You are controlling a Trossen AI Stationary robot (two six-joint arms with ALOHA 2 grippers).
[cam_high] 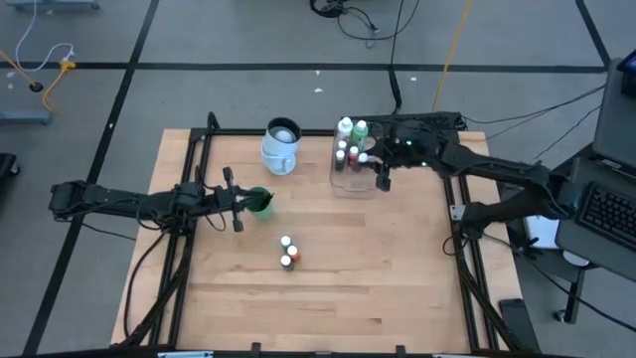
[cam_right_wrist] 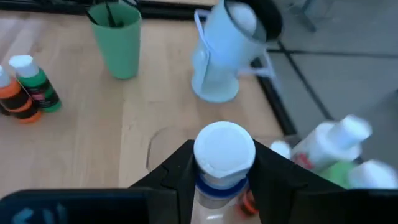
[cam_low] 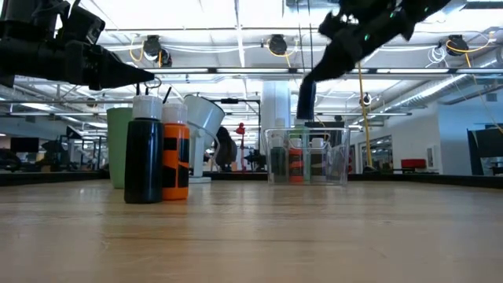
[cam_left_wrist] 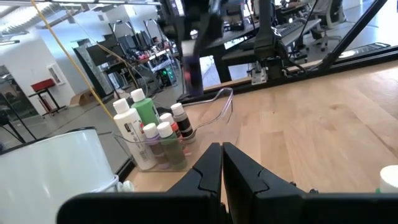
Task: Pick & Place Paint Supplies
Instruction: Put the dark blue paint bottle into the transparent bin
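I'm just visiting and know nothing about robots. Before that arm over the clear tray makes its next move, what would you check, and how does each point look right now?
1. Bottle held firmly: ok. The right gripper clamps a white-capped bottle between its fingers.
2. Gripper over the clear tray: ok in the high view.
3. Free spot in the tray below the bottle: cannot tell; several bottles already stand there.
4. Left gripper out of the way: ok, shut, empty, by the green cup.
5. White pitcher apart from the tray: ok.
6. Work left: not ok, three small bottles stand on the table.
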